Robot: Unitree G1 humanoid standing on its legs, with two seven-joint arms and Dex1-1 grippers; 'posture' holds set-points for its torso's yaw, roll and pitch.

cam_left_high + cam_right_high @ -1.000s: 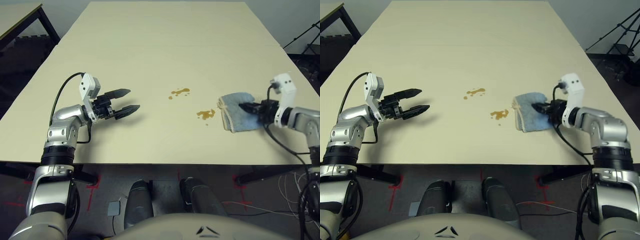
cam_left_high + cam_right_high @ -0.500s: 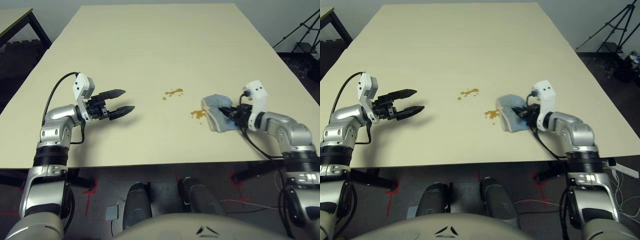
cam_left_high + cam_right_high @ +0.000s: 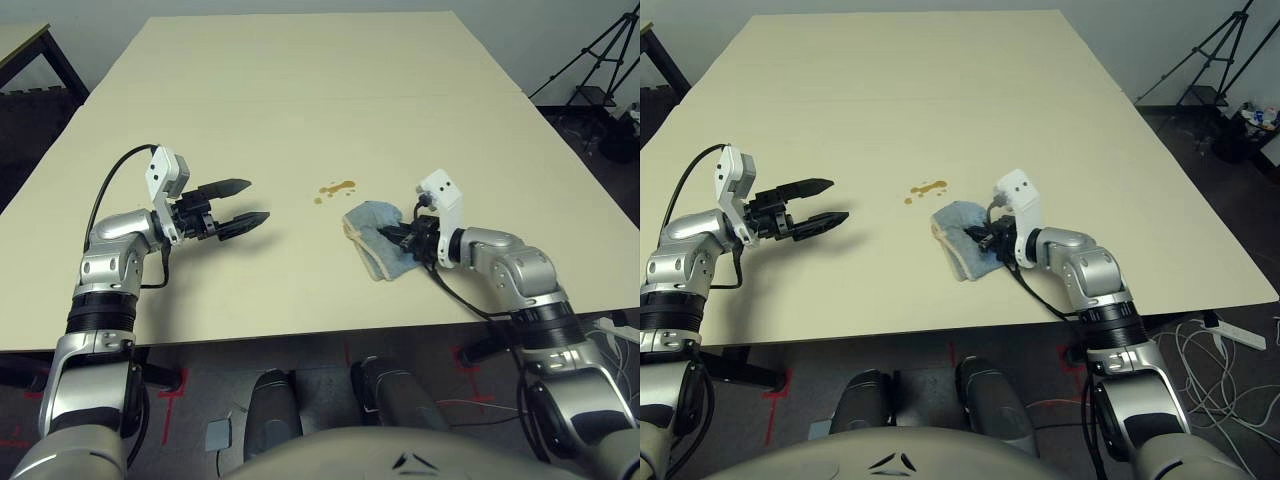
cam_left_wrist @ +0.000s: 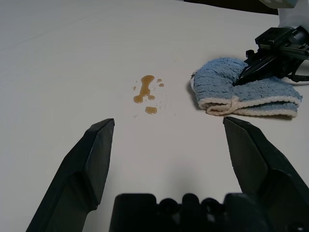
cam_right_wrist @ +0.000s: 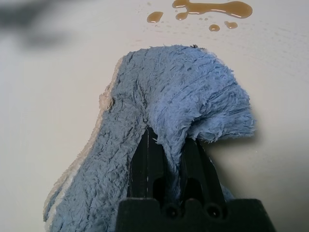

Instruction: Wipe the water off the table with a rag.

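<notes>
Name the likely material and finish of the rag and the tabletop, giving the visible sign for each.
Rag: probably cotton or microfibre terry, soft and matt; the sign is its short, tufted blue pile, with a paler cream hem.
Tabletop: perhaps laminate or painted board, smooth and low in sheen; the sign is its even, pale surface, on which the liquid sits in rounded beads.

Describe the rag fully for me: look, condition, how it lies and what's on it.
The rag is light blue, fluffy like terry cloth, with a cream hem. It is folded in layers and rumpled, lying on the table near its front edge, on the robot's right of the left end effector. The right end effector is shut on it, pinching up a ridge of cloth between its fingers. The remaining brownish water lies just beyond it.
</notes>
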